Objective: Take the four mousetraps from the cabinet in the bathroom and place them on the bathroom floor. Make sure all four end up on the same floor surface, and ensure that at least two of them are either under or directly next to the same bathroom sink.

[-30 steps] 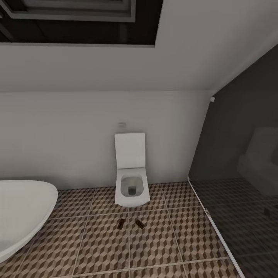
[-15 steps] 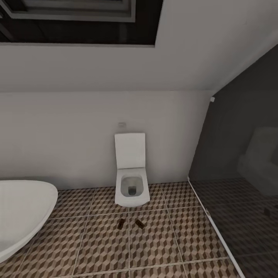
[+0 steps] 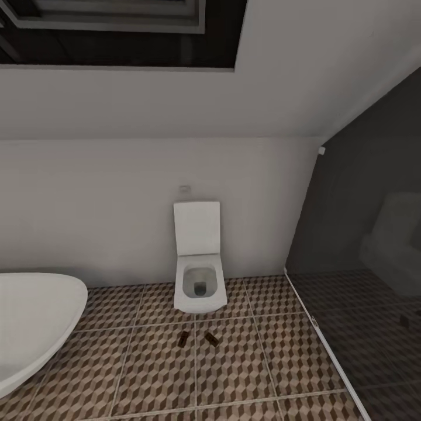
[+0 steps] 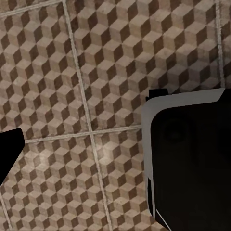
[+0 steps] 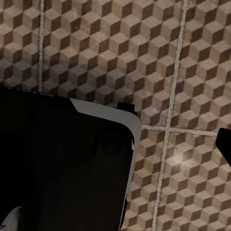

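Head view: two tiny brown wooden mousetraps (image 3: 183,338) (image 3: 211,339) lie just apart on the cube-patterned brown, beige and white tiled floor (image 3: 158,374), near the front of a white wall-hung toilet (image 3: 199,280); a white curved bathtub (image 3: 29,321) sits left, a dark glass shower screen (image 3: 356,292) right. Left wrist view: patterned tiles, a dark robot body panel (image 4: 190,159); gripper state cannot be told. Right wrist view: same tiles and a dark panel (image 5: 62,163); gripper state unclear.

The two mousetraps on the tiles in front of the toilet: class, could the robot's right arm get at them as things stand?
Probably not yet. Both mousetraps lie in the open on the floor, nothing blocking them, but they look well ahead of the robot, so it would likely drive closer first.
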Robot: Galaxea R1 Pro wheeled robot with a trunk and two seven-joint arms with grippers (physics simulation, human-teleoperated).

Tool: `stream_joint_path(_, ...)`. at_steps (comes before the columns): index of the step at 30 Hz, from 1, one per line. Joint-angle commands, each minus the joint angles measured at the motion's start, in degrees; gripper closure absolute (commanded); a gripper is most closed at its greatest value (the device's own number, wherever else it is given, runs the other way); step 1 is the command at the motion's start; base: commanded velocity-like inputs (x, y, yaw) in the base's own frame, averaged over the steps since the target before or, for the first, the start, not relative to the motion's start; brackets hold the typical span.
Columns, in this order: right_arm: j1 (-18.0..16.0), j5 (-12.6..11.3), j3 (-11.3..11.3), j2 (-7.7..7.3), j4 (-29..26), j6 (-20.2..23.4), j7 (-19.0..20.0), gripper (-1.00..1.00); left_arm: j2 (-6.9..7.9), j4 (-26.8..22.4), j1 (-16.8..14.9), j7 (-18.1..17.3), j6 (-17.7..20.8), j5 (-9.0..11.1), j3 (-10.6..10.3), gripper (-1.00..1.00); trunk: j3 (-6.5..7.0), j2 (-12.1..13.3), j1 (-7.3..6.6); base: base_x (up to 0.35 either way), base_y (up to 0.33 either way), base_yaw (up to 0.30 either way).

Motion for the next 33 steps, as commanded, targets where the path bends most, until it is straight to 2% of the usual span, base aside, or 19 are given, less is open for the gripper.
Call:
stream_joint_path(1, -0.05, -0.61, 0.37, -0.01, 0.05, -0.18, 0.28, -1.00, -0.02, 0.06, -0.02, 0.08, -0.13, 0.17, -0.38, -1.00, -0.12, -0.11, 0.03, 0.000, 0.000, 0.000)
stream_joint_path(33, -0.05, -0.61, 0.37, -0.01, 0.05, -0.15, 0.28, -1.00, -0.02, 0.03, -0.02, 0.09, -0.13, 0.17, -0.38, -1.00, -0.12, -0.11, 0.03, 0.000, 0.000, 0.000)
